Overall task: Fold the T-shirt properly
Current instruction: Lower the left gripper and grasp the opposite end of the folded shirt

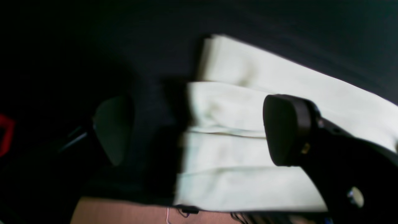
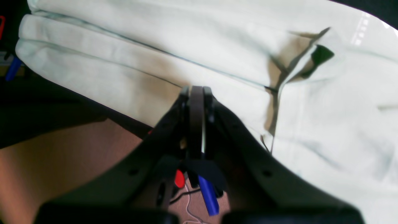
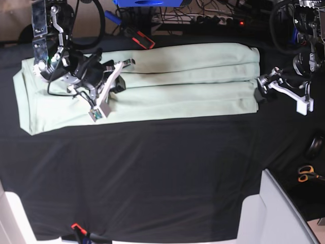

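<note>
The pale mint-green T-shirt (image 3: 167, 81) lies folded into a long strip across the far part of the black tablecloth (image 3: 152, 173). My right gripper (image 3: 121, 75) is over the shirt's left part. In the right wrist view its fingers (image 2: 196, 93) are pressed together, with their tip at a fold line of the shirt (image 2: 186, 40). I cannot tell whether cloth is pinched. My left gripper (image 3: 262, 87) is at the strip's right end. In the left wrist view it (image 1: 199, 130) is wide open, one finger over the folded end of the shirt (image 1: 236, 146) and one over the tablecloth.
Orange-handled scissors (image 3: 306, 174) lie at the right beyond the cloth. A red-and-black tool (image 3: 141, 39) lies just behind the shirt. Cables and a blue object (image 3: 147, 2) crowd the back edge. A white table corner (image 3: 271, 213) shows at the front right.
</note>
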